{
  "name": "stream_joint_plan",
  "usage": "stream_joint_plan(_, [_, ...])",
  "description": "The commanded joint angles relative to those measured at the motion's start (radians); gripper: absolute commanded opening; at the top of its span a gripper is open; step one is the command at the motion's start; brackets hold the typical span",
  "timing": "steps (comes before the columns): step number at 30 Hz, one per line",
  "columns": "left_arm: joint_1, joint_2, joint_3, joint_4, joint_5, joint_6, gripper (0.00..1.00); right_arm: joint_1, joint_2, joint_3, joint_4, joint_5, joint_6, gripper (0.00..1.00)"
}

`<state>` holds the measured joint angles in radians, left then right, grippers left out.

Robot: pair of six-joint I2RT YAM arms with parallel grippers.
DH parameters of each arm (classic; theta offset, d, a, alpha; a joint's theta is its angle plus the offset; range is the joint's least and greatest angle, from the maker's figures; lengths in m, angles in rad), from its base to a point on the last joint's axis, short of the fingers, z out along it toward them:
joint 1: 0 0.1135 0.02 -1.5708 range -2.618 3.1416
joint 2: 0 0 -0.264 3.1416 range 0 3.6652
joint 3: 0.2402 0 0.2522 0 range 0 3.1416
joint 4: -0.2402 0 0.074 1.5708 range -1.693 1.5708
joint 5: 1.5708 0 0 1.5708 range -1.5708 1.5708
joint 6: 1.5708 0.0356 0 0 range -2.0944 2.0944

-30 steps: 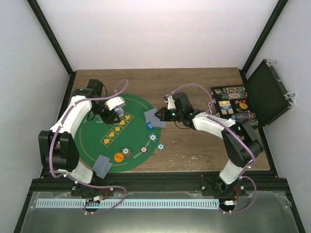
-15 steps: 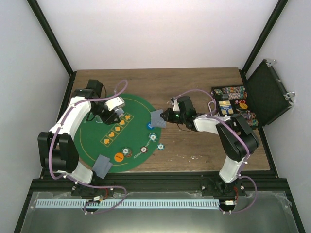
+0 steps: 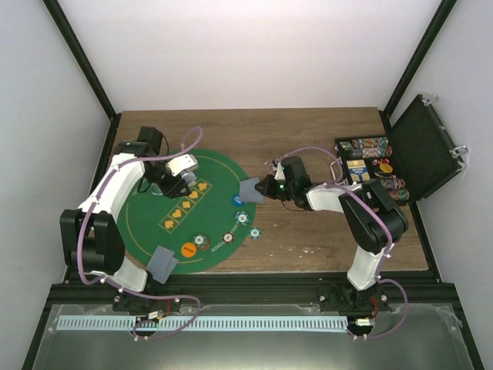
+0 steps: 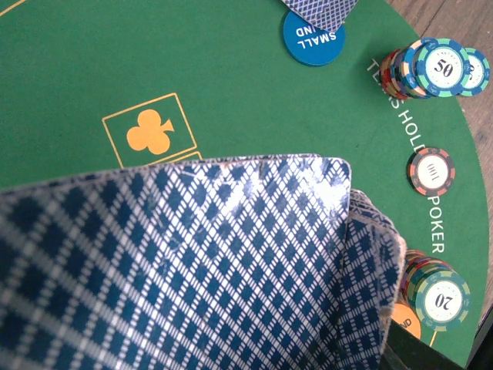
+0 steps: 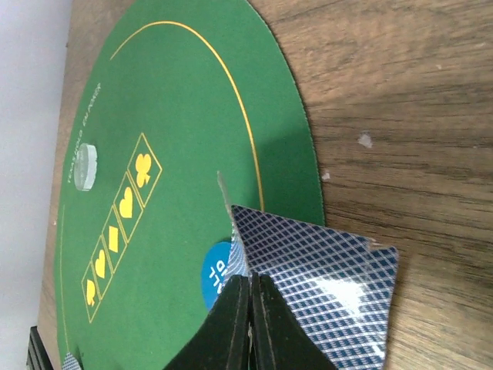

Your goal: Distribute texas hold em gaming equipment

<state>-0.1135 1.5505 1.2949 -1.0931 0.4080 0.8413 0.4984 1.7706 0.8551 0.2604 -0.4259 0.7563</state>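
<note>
My left gripper [image 3: 185,179] is over the back left of the green mat [image 3: 154,223], shut on a deck of blue-backed playing cards [image 4: 192,262] that hides its fingers. My right gripper [image 3: 260,190] is at the mat's right edge, its jaws closed on blue-backed cards [image 5: 323,285], held low and tilted over a blue "small blind" chip [image 5: 216,271]. That chip shows in the left wrist view [image 4: 313,37]. Chip stacks [image 4: 435,68], a red-white chip [image 4: 431,169] and an orange chip [image 3: 189,250] sit along the mat's near curve. Two more cards [image 3: 162,264] lie at the mat's front left.
An open black case [image 3: 427,146] stands at the far right with a chip tray [image 3: 366,162] beside it. A white round button [image 5: 87,166] lies on the mat near the yellow suit boxes [image 5: 115,231]. Bare wood tabletop [image 3: 323,231] lies right of the mat.
My right gripper has shifted slightly right and lower with its cards, its arm folding down. The left arm and the chips have not moved.
</note>
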Motion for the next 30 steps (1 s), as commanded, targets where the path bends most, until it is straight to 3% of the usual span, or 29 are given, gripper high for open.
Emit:
stream_joint_plan(1, [0.002, -0.009, 0.004, 0.004, 0.018, 0.005, 0.51, -0.016, 0.022, -0.005, 0.021, 0.003, 0.016, 0.09])
stream_joint_plan(4, [0.002, -0.01, 0.0, 0.003, 0.016, 0.008, 0.52, -0.017, 0.012, -0.011, 0.018, 0.012, 0.018, 0.18])
stream_joint_plan(16, [0.002, -0.01, 0.005, -0.003, 0.013, 0.011, 0.52, -0.017, -0.037, -0.042, -0.022, 0.055, -0.003, 0.31])
stream_joint_plan(25, [0.002, -0.011, 0.009, -0.013, 0.014, 0.016, 0.51, -0.019, -0.078, -0.032, -0.066, 0.11, -0.034, 0.52])
stream_joint_plan(28, [0.001, -0.002, 0.02, -0.032, 0.018, 0.014, 0.52, -0.02, -0.111, -0.013, -0.069, 0.099, -0.1, 0.55])
stream_joint_plan(30, [-0.007, 0.01, 0.04, -0.056, 0.013, 0.005, 0.52, -0.02, -0.123, 0.024, -0.047, 0.004, -0.194, 0.6])
